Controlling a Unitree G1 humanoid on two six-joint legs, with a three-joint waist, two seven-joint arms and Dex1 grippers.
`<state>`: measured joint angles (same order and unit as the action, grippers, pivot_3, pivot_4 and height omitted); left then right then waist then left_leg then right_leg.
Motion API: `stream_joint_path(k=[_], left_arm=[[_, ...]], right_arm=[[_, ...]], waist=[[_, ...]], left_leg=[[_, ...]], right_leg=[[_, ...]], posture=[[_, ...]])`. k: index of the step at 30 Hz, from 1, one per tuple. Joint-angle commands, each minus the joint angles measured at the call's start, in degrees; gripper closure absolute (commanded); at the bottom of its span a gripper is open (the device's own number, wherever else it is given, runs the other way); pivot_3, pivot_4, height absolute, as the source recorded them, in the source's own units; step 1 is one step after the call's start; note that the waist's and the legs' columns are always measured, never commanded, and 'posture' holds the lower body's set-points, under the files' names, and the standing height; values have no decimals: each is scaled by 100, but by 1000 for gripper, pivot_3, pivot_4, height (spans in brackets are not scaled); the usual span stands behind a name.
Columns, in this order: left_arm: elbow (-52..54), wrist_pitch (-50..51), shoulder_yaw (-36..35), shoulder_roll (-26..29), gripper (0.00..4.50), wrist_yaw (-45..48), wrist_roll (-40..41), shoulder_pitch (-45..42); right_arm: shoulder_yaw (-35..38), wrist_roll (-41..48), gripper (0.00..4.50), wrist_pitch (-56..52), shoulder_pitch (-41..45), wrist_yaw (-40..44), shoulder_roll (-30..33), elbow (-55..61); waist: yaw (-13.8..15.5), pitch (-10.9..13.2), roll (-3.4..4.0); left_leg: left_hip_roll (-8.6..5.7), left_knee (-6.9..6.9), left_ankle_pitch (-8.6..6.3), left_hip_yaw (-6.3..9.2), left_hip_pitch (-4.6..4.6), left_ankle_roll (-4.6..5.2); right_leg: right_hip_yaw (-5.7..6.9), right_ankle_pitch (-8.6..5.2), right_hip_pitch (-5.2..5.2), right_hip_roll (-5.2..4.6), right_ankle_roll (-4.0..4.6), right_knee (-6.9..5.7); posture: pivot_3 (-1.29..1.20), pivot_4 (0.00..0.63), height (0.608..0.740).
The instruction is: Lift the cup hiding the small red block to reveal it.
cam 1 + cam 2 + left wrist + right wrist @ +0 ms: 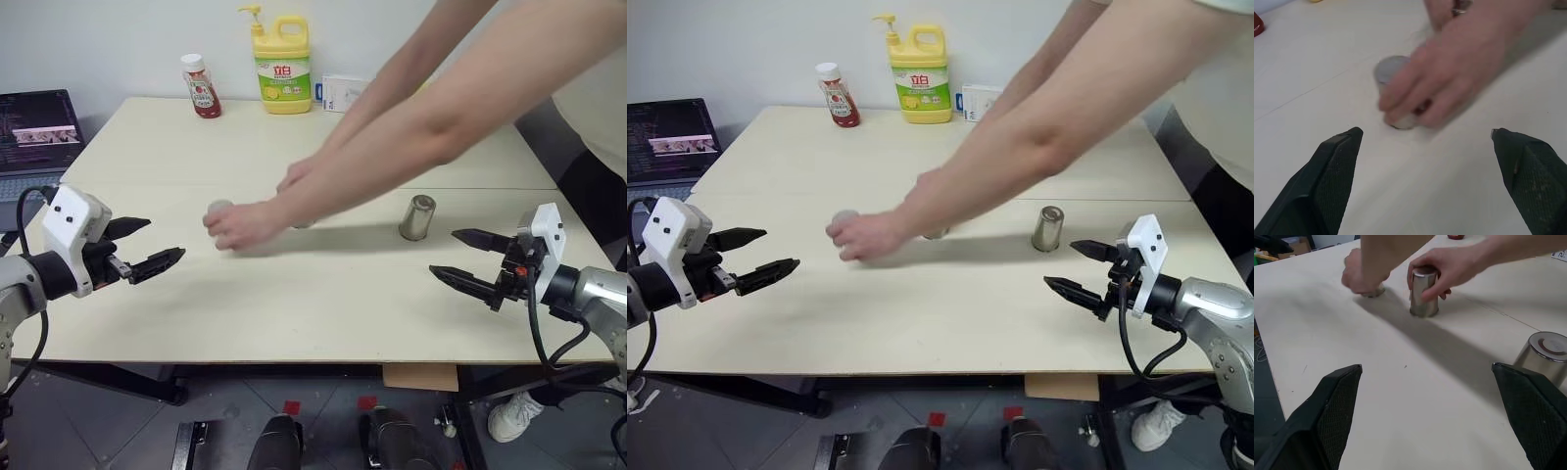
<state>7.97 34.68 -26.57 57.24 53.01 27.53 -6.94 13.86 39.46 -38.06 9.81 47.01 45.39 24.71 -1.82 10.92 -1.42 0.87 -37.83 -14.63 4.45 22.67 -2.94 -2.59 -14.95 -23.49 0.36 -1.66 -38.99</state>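
Three silvery metal cups stand upside down in a row across the pale table (pixel 294 294). A person's hand (pixel 245 223) covers the left cup (pixel 217 209). The person's other hand holds the middle cup (pixel 1423 291). The right cup (pixel 418 216) stands free. The small red block is hidden. My left gripper (pixel 167 238) hovers open near the table's left side, pointing toward the left cup with a gap between. My right gripper (pixel 443 252) hovers open just in front of the right cup, nothing between its fingers.
The person's two arms (pixel 421 108) stretch from the back right over the table's middle. At the back edge stand a white-capped ketchup bottle (pixel 201 86), a yellow detergent bottle (pixel 282 67) and a white box (pixel 341 93). A laptop (pixel 37 127) sits off the left side.
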Motion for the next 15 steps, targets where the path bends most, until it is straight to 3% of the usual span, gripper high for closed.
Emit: stream_joint_path(k=[1,11,15], left_arm=[[64,-76,-19,59,30,-15,-2,-105],[80,-77,124,74,30,92,89,-269],[109,-72,210,75,30,121,84,-329]], right_arm=[[18,7,0,91,108,-60,-29,161],[-138,220,0,-76,296,-453,-366,319],[-564,32,0,-95,589,-670,-665,345]], waist=[[0,0,0],[-1,0,0],[-6,1,2]], left_leg=[[0,0,0,0,0,0],[0,0,0,0,0,0],[1,0,0,0,-1,0]], right_leg=[[0,0,0,0,0,0],[0,0,0,0,0,0],[0,0,0,1,0,-1]], posture=[[0,150,740],[0,150,740],[0,150,740]])
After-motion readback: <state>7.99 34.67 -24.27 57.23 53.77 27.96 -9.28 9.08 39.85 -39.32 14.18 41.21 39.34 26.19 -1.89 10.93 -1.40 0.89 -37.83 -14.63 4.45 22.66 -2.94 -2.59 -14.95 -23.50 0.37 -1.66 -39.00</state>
